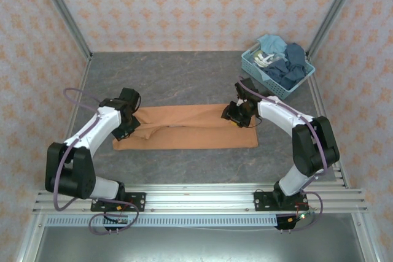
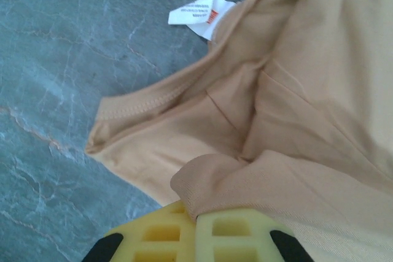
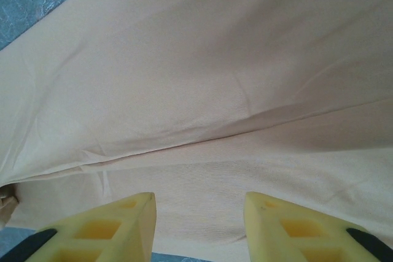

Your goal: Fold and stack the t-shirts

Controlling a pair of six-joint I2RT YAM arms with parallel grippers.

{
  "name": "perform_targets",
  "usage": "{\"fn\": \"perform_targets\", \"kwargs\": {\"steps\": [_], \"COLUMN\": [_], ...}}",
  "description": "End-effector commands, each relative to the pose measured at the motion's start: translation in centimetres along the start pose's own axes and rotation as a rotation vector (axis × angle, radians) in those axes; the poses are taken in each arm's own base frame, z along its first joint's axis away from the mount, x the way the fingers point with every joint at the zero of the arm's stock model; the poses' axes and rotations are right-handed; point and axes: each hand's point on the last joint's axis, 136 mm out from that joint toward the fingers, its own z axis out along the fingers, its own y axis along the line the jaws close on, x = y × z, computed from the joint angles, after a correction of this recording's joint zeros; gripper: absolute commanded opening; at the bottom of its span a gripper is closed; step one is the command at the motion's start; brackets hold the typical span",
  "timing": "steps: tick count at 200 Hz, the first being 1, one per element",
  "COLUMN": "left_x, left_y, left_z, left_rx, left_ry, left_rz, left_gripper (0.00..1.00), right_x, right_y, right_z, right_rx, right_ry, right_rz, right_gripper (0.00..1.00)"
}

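While the left gripper (image 2: pixel 198 228) pinches the t-shirt (image 2: pixel 307 90), the right gripper (image 3: pixel 199 216) gapes

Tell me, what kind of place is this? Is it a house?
Probably a robot test booth, not a house. A left arm and right arm are bolted to a metal rail, patterned panels box in the table, and they work on a shirt.
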Motion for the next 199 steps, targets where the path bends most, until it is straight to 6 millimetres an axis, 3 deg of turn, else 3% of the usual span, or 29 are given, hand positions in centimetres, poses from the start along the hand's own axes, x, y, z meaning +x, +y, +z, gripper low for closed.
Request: {"fn": "perform_targets", "kwargs": {"steps": [1,23,40,75,94,146,172,199], "left_x": [-1.8,-2.9,-3.7,-4.0,-2.8,-0.7,-0.7,-1.1], "left_y": [0.5,1.2,1.6,0.9,-0.5,-6.1,-5.3,-4.5], "left_z": [1.4,3.0,2.2,-3.0,-3.8,-0.5,2.6,5.7], "left_rx": [-0.043,-0.111,-0.135,0.024,0.114,0.188,0.050,-0.042], "left_ry": [-0.030,-0.007,-0.024,-0.085,-0.040,0.117,0.140,0.169], "left_rz": [0.013,0.017,0.009,-0.129,-0.193,-0.253,-0.203,-0.174], "left_gripper": [0.16,0.29,0.44,0.44,0.41,0.28,0.21,0.18], "right_x": [0.0,0.0,0.0,-0.4,-1.2,-4.7,-6.2,-5.8], "right_y": [-0.2,-0.3,-0.5,-1.1,-1.8,-5.2,-7.1,-9.3], "right_z": [-0.2,-0.3,-0.6,-1.1,-1.1,-0.7,0.1,1.9], "right_rx": [0.025,0.030,0.038,0.076,0.094,0.227,0.327,0.441], "right_ry": [-0.004,-0.006,-0.014,-0.042,-0.051,-0.061,-0.044,0.046], "right_rz": [-0.004,-0.005,-0.008,-0.027,-0.016,-0.030,-0.061,-0.048], "right_gripper": [0.42,0.42,0.42,0.42,0.42,0.34,0.30,0.24]}}
